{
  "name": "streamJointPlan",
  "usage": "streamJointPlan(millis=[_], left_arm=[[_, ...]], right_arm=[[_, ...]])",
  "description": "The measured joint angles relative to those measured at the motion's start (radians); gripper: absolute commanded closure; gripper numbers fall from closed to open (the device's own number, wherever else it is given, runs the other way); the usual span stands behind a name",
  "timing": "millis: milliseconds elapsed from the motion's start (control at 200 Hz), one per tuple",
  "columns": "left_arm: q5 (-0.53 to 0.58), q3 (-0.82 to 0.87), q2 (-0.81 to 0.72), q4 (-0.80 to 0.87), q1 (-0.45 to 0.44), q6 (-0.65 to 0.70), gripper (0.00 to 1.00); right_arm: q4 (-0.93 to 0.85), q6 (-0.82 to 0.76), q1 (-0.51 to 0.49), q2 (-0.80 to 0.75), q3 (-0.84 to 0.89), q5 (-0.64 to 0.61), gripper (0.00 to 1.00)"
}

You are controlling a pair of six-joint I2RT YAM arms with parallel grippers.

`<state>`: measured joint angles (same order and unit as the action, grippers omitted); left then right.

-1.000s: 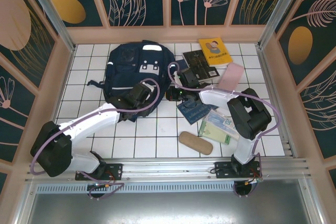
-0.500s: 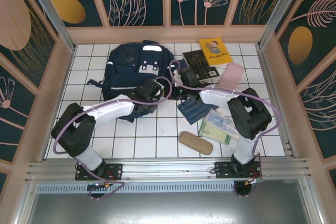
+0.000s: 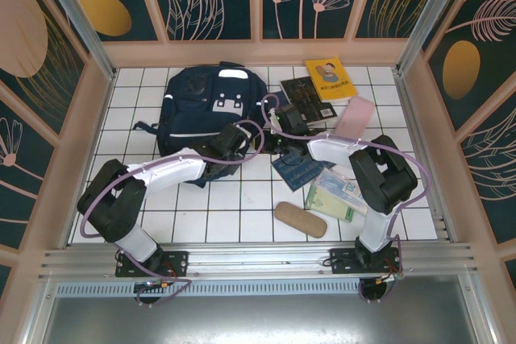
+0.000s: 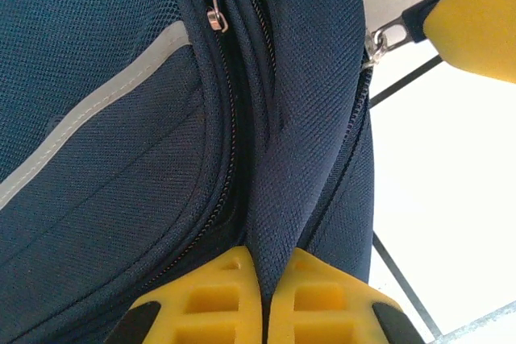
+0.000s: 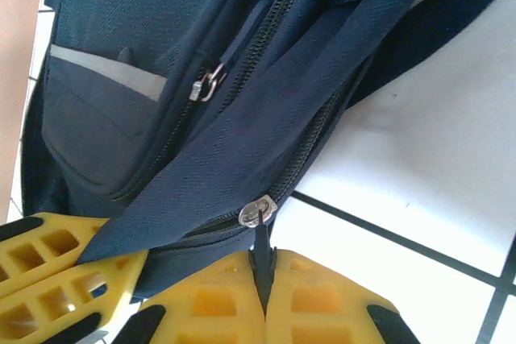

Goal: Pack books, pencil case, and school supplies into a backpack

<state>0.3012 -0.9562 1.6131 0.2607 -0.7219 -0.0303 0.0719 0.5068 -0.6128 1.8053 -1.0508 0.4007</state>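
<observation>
The navy backpack (image 3: 201,106) lies flat at the back left of the table. My left gripper (image 4: 264,267) is shut on a fold of its fabric (image 4: 298,159) beside the zip, at the bag's right edge (image 3: 244,141). Close by, my right gripper (image 5: 264,267) is shut on the dark zipper pull below the silver slider (image 5: 256,213). To the right of the bag lie a yellow book (image 3: 330,79), a black book (image 3: 305,97) and a dark blue book (image 3: 300,170). A pink pouch (image 3: 354,117), a tan case (image 3: 300,219) and a green-white packet (image 3: 339,195) lie there too.
Raised pink walls (image 3: 415,142) border the white tiled table (image 3: 234,207) at the back, left and right. The two arms meet at the bag's right edge, and their cables loop above it. A second silver slider (image 5: 203,84) sits on the bag's front pocket.
My left arm has swung right along the backpack's lower edge and its gripper has shut on the fabric by the zip. The right gripper has kept its hold on the zipper pull.
</observation>
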Motion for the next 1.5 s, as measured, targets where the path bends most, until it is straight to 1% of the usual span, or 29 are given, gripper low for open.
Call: streamJointPlan(millis=[270,400,510,736,981,1091,1191,1306,1411,1501], left_arm=[[0.003,0.014,-0.027,-0.011,0.000,-0.013,1.00],[0.002,0.019,-0.027,-0.019,0.000,-0.019,1.00],[-0.002,0.022,-0.027,-0.023,0.001,-0.020,1.00],[-0.002,0.023,-0.039,-0.026,0.003,-0.027,1.00],[-0.010,0.023,-0.040,-0.026,0.004,-0.035,1.00],[-0.023,0.023,-0.042,-0.026,0.010,-0.042,1.00],[-0.032,0.023,-0.043,-0.028,0.010,-0.046,1.00],[-0.036,0.023,-0.043,-0.041,0.010,-0.053,1.00],[-0.042,0.023,-0.045,-0.043,0.011,-0.061,1.00],[-0.056,0.023,-0.055,-0.035,0.015,-0.069,1.00]], right_arm=[[0.008,-0.002,0.021,0.001,0.000,-0.029,1.00],[0.008,0.001,0.051,0.029,-0.022,-0.024,1.00],[0.006,0.001,0.080,0.070,-0.066,-0.016,1.00],[-0.047,-0.002,0.114,0.158,-0.209,-0.015,1.00],[-0.097,-0.003,0.123,0.203,-0.273,-0.016,1.00],[-0.119,-0.003,0.126,0.224,-0.306,-0.037,1.00],[-0.156,-0.002,0.127,0.246,-0.352,-0.069,0.95],[-0.192,0.001,0.127,0.269,-0.398,-0.092,0.93],[-0.205,0.002,0.127,0.288,-0.432,-0.101,0.86],[-0.203,0.003,0.127,0.301,-0.449,-0.116,0.73]])
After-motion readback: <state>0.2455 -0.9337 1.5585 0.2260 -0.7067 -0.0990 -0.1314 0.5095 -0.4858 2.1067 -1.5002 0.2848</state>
